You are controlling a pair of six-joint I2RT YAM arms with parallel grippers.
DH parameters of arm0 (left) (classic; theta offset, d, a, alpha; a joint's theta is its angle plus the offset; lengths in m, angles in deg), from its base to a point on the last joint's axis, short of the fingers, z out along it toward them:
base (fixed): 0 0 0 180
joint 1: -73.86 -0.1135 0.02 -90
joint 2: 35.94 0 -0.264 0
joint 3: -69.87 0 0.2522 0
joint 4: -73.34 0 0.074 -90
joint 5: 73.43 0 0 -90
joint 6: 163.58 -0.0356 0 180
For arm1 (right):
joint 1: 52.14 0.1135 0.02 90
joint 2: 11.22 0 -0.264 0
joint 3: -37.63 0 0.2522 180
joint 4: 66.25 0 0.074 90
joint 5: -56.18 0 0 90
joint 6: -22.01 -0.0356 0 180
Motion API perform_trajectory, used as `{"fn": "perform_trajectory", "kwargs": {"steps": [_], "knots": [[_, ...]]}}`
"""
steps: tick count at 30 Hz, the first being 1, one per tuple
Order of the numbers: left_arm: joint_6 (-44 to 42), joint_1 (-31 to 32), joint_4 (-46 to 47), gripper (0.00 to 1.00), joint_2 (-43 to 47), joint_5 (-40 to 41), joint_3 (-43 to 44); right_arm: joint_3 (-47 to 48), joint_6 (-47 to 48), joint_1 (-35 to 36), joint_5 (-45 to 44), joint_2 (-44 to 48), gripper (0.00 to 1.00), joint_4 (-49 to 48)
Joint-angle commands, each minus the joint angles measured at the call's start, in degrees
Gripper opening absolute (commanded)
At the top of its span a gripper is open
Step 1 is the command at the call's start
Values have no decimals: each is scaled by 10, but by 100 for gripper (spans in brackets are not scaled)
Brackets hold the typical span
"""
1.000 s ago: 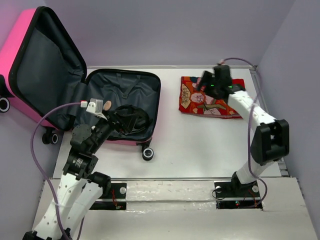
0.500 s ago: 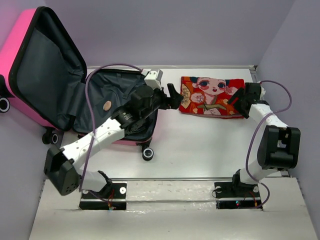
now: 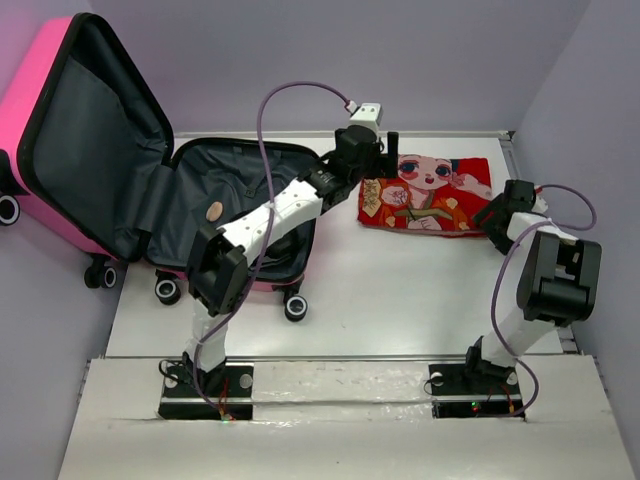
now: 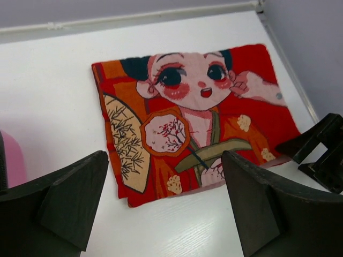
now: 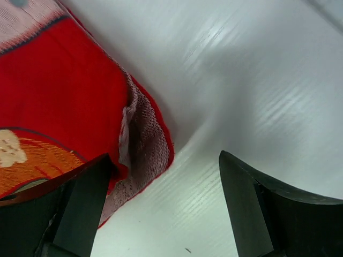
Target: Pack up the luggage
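**A:** Where is the luggage (image 3: 215, 180)?

**B:** At the back-left corner of the desk (image 3: 400, 290). It is open, grey lining up, and the pink lid leans out past the left edge. Its wheels face the near edge.

**A:** And the printed piece?

**B:** A red cloth (image 4: 193, 118) lies flat near the back edge, toward the right side. The print is a picture: a cartoon girl with dark hair and rouged cheeks, holding a fan with a bamboo pattern and a round blossom panel.

**A:** The arms?

**B:** The left gripper (image 4: 165, 160) hangs over the cloth's left half with its jaws spread wide, holding nothing. The right gripper (image 5: 165, 160) sits low at the cloth's front-right corner, also released. The curled corner lies just inside one finger and is not pinched.

**A:** Room to move?

**B:** A narrow strip of bare desk separates the luggage rim from the cloth's left edge. Broad white surface runs from the cloth to the near edge. The right gripper is close to the right edge.
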Motion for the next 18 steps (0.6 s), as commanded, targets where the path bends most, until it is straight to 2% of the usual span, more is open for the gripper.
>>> {"fn": "perform_trajectory", "kwargs": {"steps": [1, 2, 6, 7, 9, 12, 17, 18], "knots": [[-18, 2, -43, 99, -48, 9, 67, 43, -3, 1, 85, -57, 85, -31], [-19, 3, -46, 99, -66, 8, 87, 48, -1, 1, 101, -76, 83, -37], [-32, 1, -77, 99, -117, 20, 149, 47, -2, 1, 153, -93, 58, -40], [-34, -1, -85, 99, -129, 23, 162, 38, -9, 1, 154, -84, 42, -42], [-37, -6, -95, 99, -162, 31, 198, -1, -17, -4, 139, -59, 28, -51], [-41, -14, -112, 99, -206, 53, 245, -52, -24, -4, 96, 6, 20, -60], [-36, -35, -126, 99, -272, 55, 296, -103, -6, -9, 93, 69, 19, -61], [-35, -38, -125, 99, -282, 58, 302, -108, -3, -9, 93, 76, 16, -61]]}}
